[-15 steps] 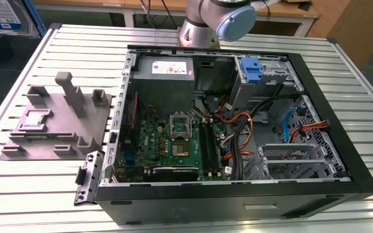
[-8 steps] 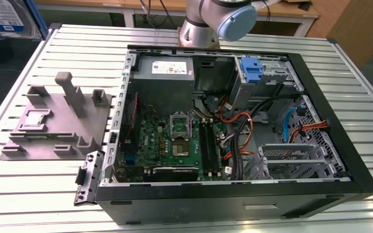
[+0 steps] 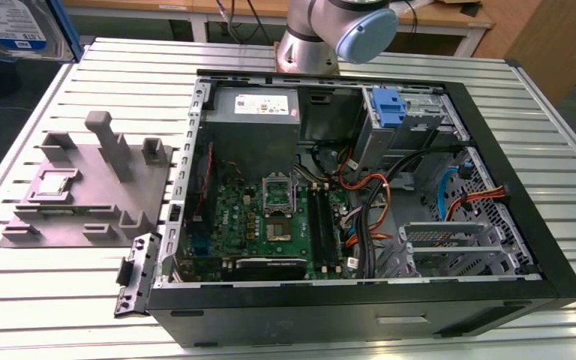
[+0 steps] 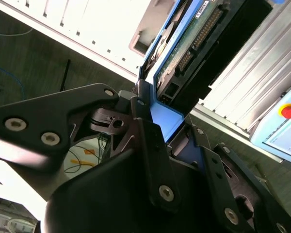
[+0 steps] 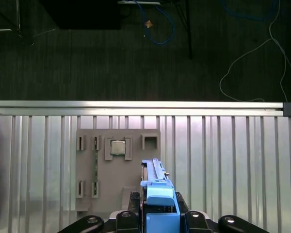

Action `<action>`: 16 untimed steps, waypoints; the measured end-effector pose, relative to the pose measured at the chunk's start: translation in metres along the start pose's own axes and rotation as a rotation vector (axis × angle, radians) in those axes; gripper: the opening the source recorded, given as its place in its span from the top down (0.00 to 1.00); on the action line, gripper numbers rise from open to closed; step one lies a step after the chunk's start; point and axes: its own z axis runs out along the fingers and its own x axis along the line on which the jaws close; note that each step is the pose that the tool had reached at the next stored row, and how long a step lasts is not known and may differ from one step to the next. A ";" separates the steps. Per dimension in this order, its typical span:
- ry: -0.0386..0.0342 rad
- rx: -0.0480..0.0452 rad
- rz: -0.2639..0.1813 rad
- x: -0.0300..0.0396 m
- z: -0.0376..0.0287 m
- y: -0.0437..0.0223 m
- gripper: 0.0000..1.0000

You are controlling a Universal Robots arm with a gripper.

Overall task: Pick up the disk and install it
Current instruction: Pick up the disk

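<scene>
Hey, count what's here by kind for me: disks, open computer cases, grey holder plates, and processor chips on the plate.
disk, gripped in the hand: 1
open computer case: 1
grey holder plate: 1
processor chip on the plate: 1
Total: 4

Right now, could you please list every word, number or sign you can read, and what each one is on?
1.0TB: on the label of the disk held in the tool.
Rest of the label on the disk held in the tool: too blurred.
White sticker on the power supply: too small.
Panel by the red button: blurred.
</scene>
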 end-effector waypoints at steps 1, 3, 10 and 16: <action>0.0001 -0.0001 0.000 0.0000 0.0000 0.0000 0.63; 0.0002 -0.0001 0.000 0.0001 0.0000 -0.0001 0.63; 0.0002 -0.0002 0.000 0.0029 -0.0005 -0.0072 0.63; 0.0022 -0.0001 0.000 0.0150 -0.0013 -0.0080 0.63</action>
